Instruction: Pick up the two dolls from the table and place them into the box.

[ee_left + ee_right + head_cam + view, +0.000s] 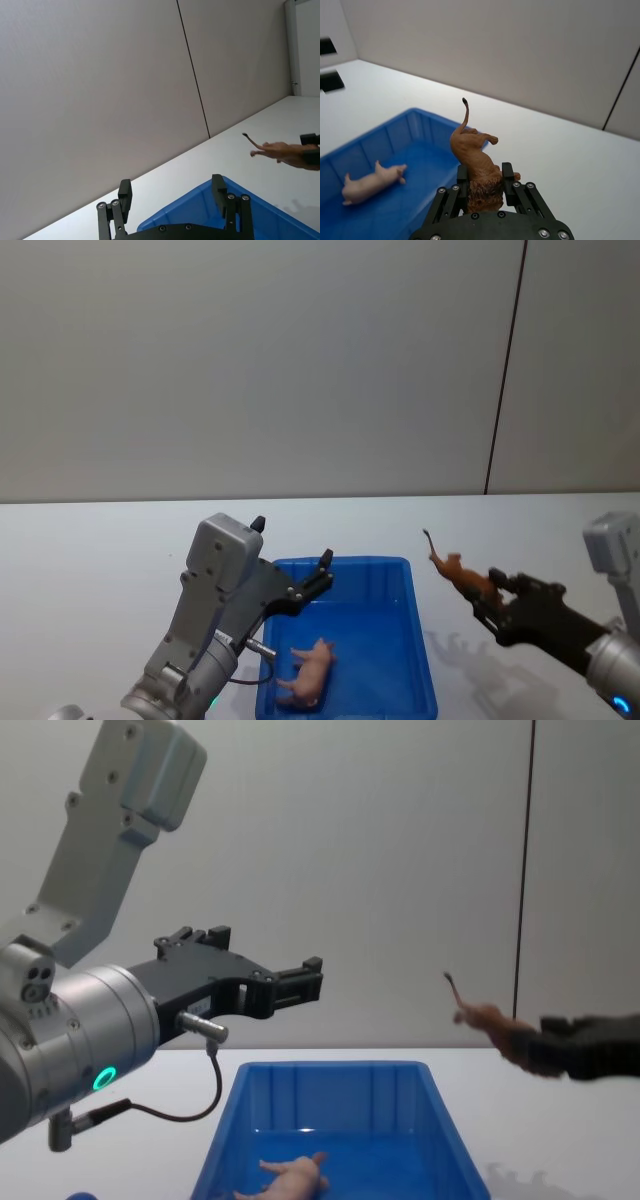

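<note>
The blue box (421, 640) stands on the white table (90, 540) in front of me. The pale pink doll (310, 672) lies on its side on the box floor, as the right wrist view (372, 182) and chest view (290, 1178) both show. My right gripper (492, 600) is shut on the brown lion doll (460, 573), held in the air just right of the box, tail up (472, 150). My left gripper (292, 545) hovers open and empty over the box's left rim, its fingers (125, 192) spread wide.
A plain grey wall (250, 360) with a dark vertical seam (505, 370) rises behind the table. White tabletop stretches left, right and behind the box. The lion and right gripper cast a shadow (470, 650) on the table beside the box.
</note>
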